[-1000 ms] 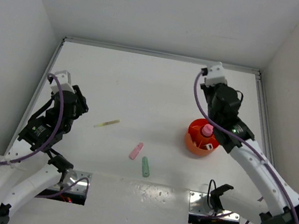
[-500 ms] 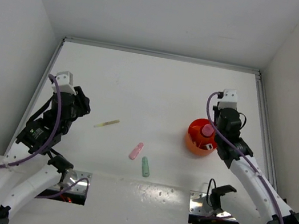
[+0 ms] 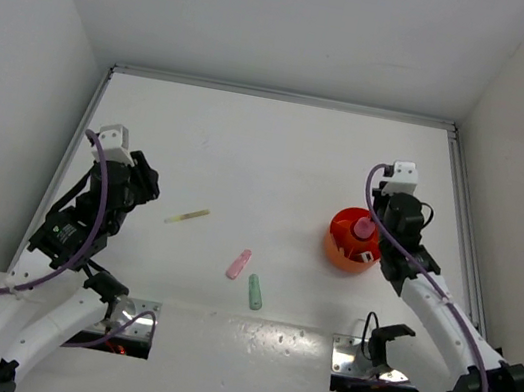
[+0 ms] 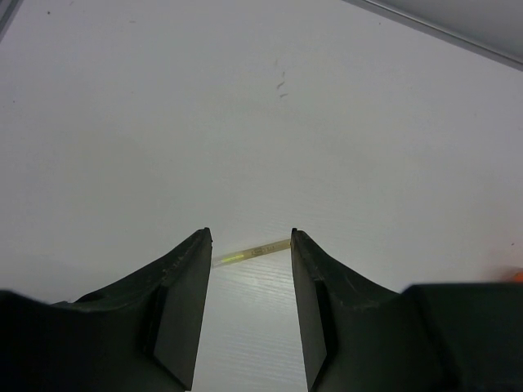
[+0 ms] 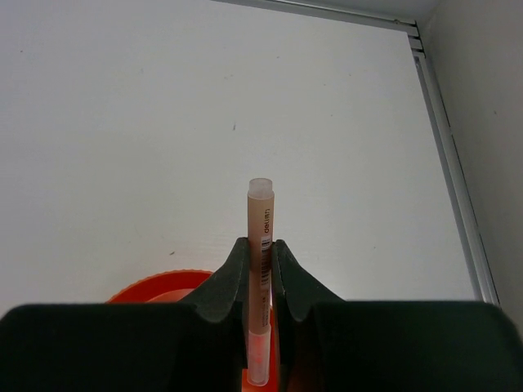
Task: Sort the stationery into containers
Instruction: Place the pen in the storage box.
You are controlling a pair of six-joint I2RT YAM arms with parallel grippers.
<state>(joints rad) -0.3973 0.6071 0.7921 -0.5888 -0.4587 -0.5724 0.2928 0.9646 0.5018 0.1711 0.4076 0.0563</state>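
Three left on table [image 3: 249, 153]: yellow stick [image 3: 187, 215], pink marker [image 3: 239, 264], green marker [image 3: 254, 292] lying loose.
Tub [image 3: 334, 250]: holding pink-capped tube [image 3: 364, 228].
R fingers [image 5: 233, 278]: clenching tan stick [image 5: 261, 220] above tub.
L fingers [image 4: 184, 302]: spread, empty, hovering above yellow stick.

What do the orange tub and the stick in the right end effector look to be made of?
Orange tub: probably moulded plastic; even orange-red colour, smooth, slightly shiny wall.
Stick: likely a translucent plastic tube; tan, pale cap, printed label, orange showing through its lower end.
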